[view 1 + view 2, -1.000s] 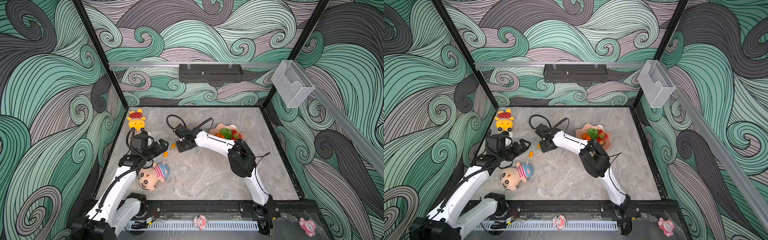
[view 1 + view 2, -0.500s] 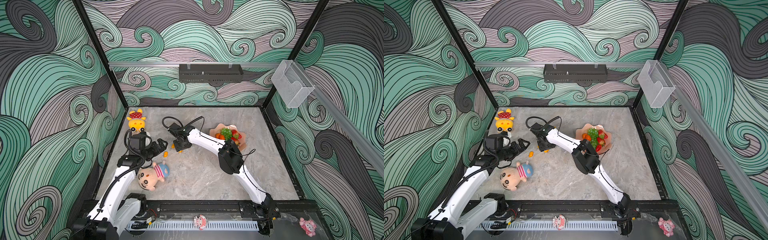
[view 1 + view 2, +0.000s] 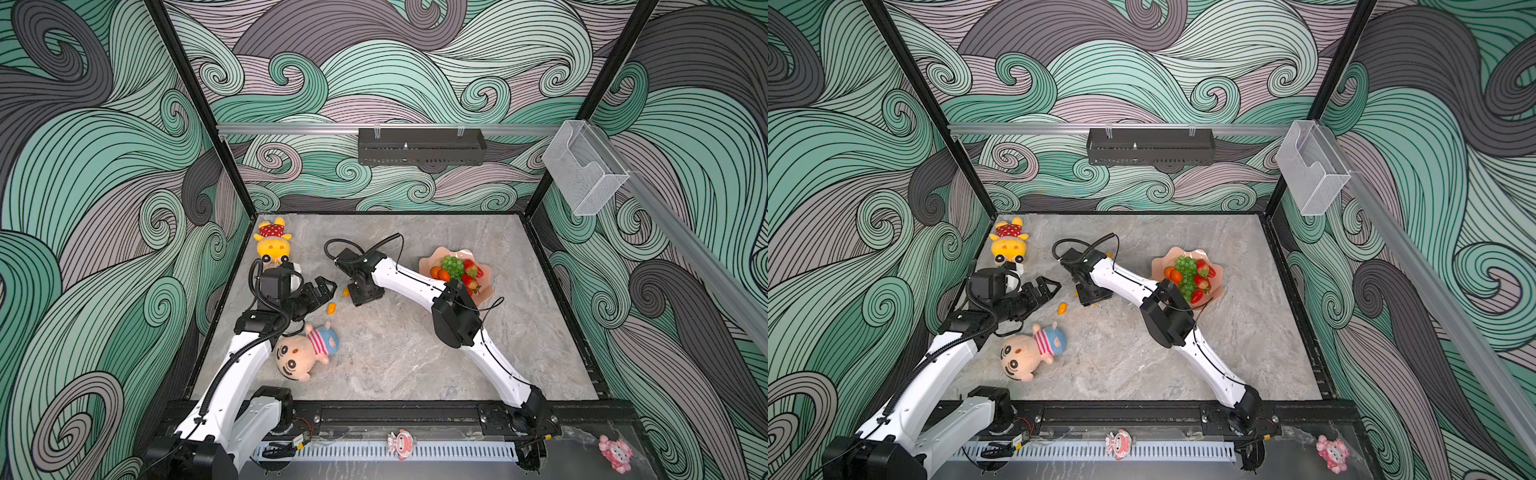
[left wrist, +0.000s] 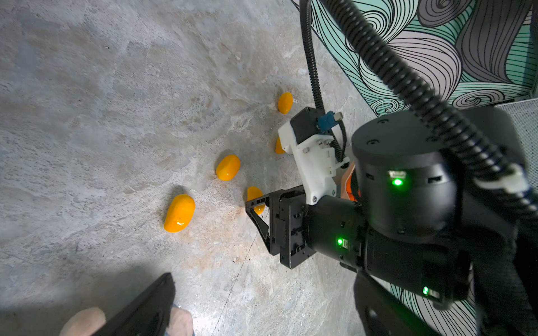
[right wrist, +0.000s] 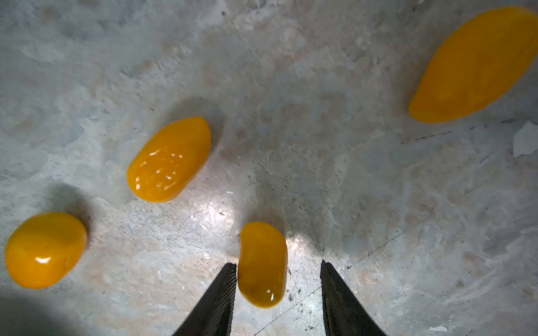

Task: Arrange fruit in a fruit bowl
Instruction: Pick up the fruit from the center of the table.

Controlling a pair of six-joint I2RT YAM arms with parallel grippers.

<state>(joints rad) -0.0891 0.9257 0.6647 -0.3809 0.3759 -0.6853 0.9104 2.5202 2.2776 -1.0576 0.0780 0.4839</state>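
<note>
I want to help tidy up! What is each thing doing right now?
Right gripper: open, straddling one kumquat.
That kumquat: lying loose, not gripped.
Left gripper: open, empty.
Fruit bowl: upright, partly filled.
Grape bunch: inside the bowl.

A: R wrist: far kumquat (image 5: 474,67) blurred, cut by frame edge.
B: L wrist: another kumquat (image 4: 278,147) half behind cam mount (image 4: 313,163), doll (image 4: 84,321) clipped at edge.
A: Both top views: bowl (image 3: 485,286) partly under R arm (image 3: 407,282).
B: Yep.
</note>
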